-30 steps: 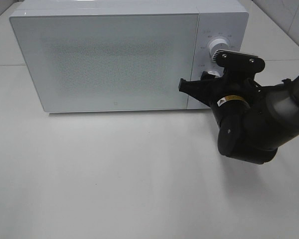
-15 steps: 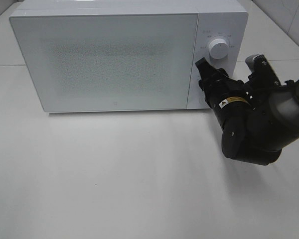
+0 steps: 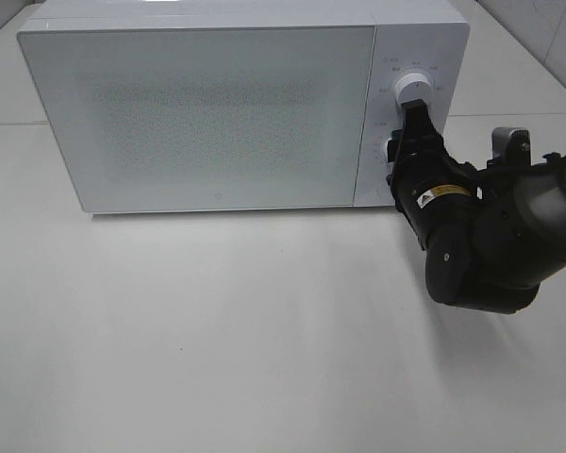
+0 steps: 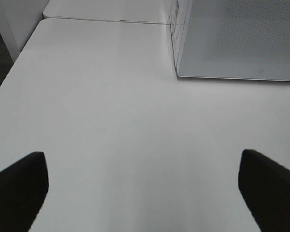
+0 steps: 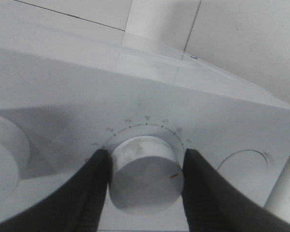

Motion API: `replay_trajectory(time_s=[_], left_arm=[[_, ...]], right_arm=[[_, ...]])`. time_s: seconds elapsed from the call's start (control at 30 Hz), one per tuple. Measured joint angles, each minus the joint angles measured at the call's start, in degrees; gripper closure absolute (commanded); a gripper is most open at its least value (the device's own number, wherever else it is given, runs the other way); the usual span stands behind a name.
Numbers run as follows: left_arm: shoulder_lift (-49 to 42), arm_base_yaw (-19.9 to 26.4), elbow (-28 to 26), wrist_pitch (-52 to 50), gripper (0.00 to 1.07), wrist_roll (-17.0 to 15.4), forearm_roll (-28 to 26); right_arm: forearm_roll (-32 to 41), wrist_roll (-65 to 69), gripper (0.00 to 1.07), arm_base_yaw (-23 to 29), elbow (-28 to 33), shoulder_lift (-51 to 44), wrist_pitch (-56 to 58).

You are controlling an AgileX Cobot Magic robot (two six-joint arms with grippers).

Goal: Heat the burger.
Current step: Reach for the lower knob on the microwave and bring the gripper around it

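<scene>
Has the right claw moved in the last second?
Yes: right claw rolled clockwise around the lower knob; its finger now points up toward the microwave's upper knob.

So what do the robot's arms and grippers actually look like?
The right arm is glossy black with fat rounded joints and a small yellow-and-white label near the wrist. Both the right gripper and left gripper have plain black fingers. The left arm itself is out of view.

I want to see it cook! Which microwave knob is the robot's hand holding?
The lower knob, pinched by the right hand; the upper knob sits free above it.
</scene>
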Motion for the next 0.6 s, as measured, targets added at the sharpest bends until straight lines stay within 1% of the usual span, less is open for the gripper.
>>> replay_trajectory(time_s=[0.2,0.27,0.5,0.6], left_arm=[[0.0,0.0,0.0,0.0,0.07,0.0,0.0],[0.0,0.0,0.0,0.0,0.07,0.0,0.0],[0.0,0.0,0.0,0.0,0.07,0.0,0.0],[0.0,0.0,0.0,0.0,0.07,0.0,0.0]], right_arm=[[-0.3,4.5,1.07,0.0,0.0,0.0,0.0],[-0.5,8.0,1.06,0.0,0.0,0.0,0.1],[-1.0,9.4,1.06,-0.1,0.0,0.3,-0.3],[-1.1,9.5,1.04,-0.1,0.0,0.3,-0.3]])
